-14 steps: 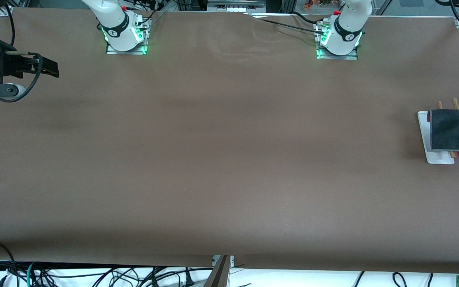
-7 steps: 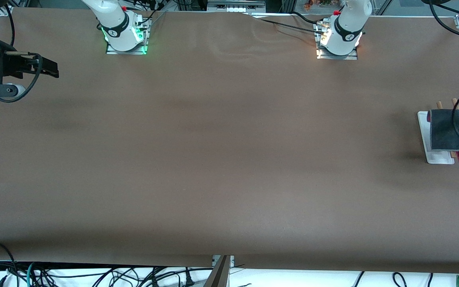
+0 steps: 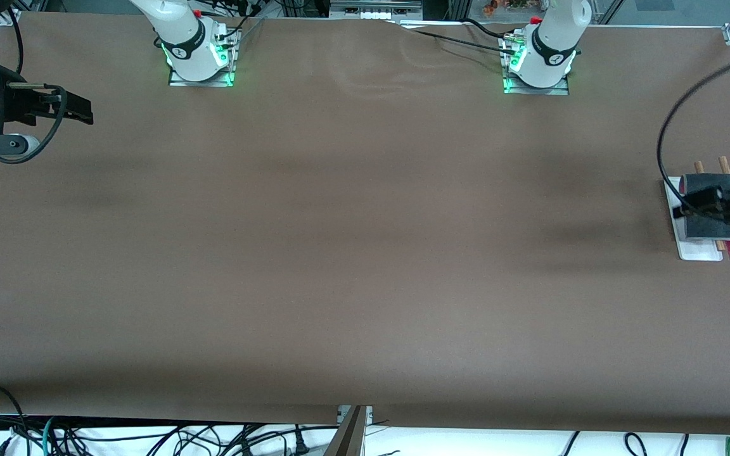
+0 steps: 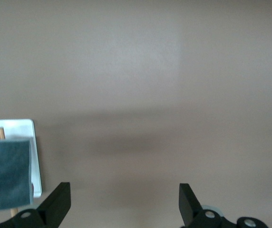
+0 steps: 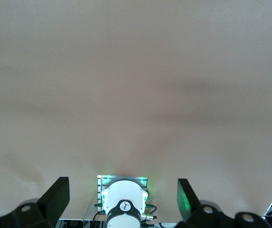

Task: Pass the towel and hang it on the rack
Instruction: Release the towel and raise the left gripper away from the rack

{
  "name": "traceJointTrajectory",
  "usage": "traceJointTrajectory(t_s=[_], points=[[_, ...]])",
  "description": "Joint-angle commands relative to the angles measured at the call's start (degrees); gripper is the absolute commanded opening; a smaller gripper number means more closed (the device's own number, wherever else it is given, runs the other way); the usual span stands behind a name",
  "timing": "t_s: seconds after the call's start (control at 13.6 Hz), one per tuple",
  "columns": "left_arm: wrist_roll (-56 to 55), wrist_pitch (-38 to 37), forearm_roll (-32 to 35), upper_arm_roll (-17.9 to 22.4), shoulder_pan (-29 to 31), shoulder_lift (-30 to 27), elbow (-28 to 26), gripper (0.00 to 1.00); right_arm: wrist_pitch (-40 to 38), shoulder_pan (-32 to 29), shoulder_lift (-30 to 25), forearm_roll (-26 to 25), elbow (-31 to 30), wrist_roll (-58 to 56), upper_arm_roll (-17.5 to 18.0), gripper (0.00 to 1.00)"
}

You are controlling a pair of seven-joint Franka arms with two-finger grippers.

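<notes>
1. Towel [image 3: 715, 215] lies draped over the two brown rods of the rack [image 3: 682, 218], dark grey side up, at the left arm's end of the table; a bit of its pink-red side peeks out at the end nearer the front camera. The left wrist view shows the towel [image 4: 5, 173] folded over a rod above the rack's white base [image 4: 34, 156].
2. Judged from how things lie, the hanging looks done: the cloth sits across both rods and nothing grips it. What seems left is at most for the arms to clear off.
3. Left gripper [image 3: 710, 206] hangs over the towel and rack, blurred in the front view; its own wrist view shows the left gripper [image 4: 121, 204] with fingers spread wide and nothing between them.
4. Right gripper [image 3: 76, 109] waits over the table [image 3: 365, 253] at the right arm's end, well apart from the rack. The right wrist view shows the right gripper [image 5: 121, 202] spread as well, holding nothing.
5. Hard to make out:
   - the left gripper hides part of the towel and rods in the front view, so how evenly the cloth sits cannot be told;
   - the left arm itself is mostly cut off at the frame edge, with only a looping cable [image 3: 669, 126] showing;
   - whether the gripper touches the cloth is unclear.
</notes>
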Motion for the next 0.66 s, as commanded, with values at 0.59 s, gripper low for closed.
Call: traceJointTrajectory(t_s=[0.59], points=[[-7.74, 3.88, 3.63, -8.04, -1.86, -16.14, -16.75, 1.00, 0.06, -0.69, 0.56, 0.96, 0.85, -0.51, 0.15, 1.00]])
